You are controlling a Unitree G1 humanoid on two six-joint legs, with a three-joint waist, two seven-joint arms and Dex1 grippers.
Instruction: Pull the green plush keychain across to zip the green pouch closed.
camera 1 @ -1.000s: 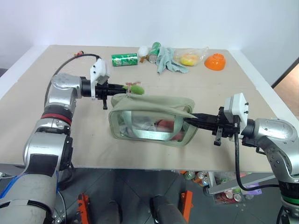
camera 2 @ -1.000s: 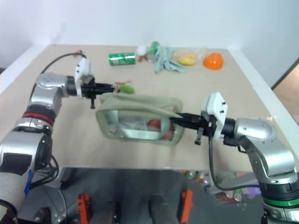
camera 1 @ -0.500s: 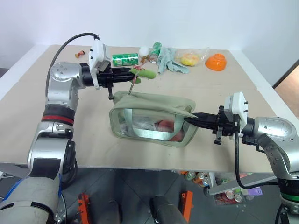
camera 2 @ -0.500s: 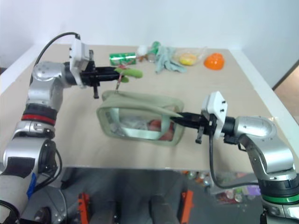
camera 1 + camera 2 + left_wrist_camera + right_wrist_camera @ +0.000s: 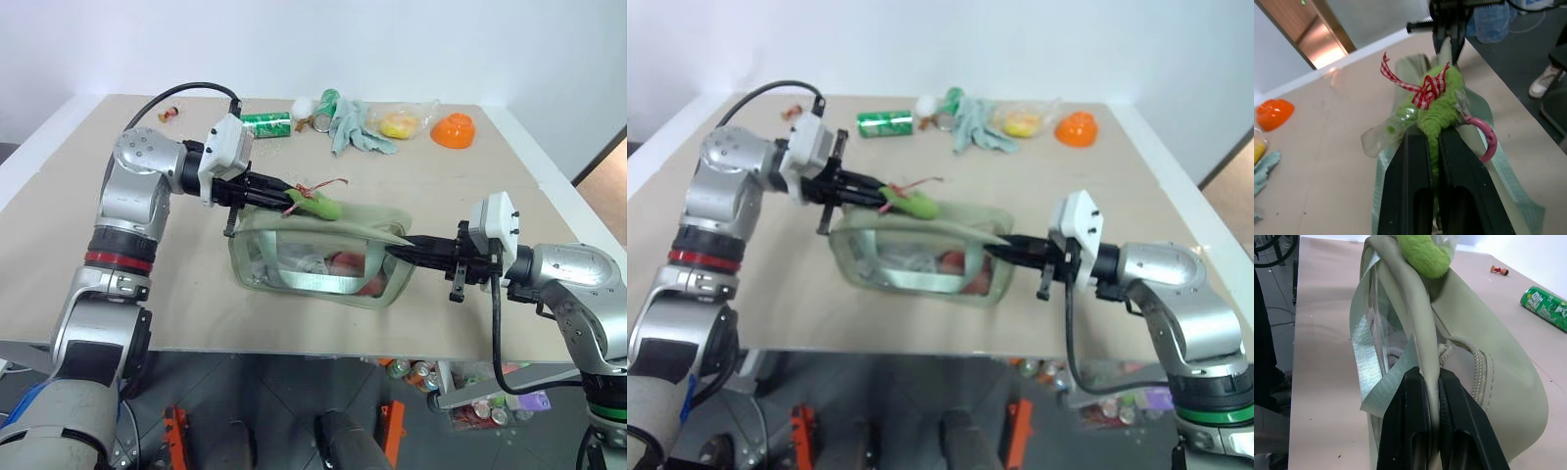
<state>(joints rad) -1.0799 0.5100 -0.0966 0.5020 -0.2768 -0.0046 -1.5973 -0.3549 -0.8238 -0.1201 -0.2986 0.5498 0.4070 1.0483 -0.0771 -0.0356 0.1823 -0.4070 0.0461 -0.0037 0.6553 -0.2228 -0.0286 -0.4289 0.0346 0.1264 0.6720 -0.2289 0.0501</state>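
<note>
Left gripper [image 5: 286, 197] clamped on the green plush keychain [image 5: 315, 205], held over the top of the green pouch [image 5: 323, 254] (mid-table). Right gripper [image 5: 404, 252] pinched tight on the pouch's end fabric at the opposite side.

Lime-green plush keychain [image 5: 1442, 98] sits pinched between the black fingers [image 5: 1410, 181] of the left gripper [image 5: 1433, 137], a red-and-white gingham bow [image 5: 1422, 88] just past the fingertips and a pink clasp [image 5: 1488, 142] beside them. Between the right gripper's [image 5: 1432, 382] black fingers runs the sage-green pouch [image 5: 1474, 347], clear side panels and pale green webbing.
</note>
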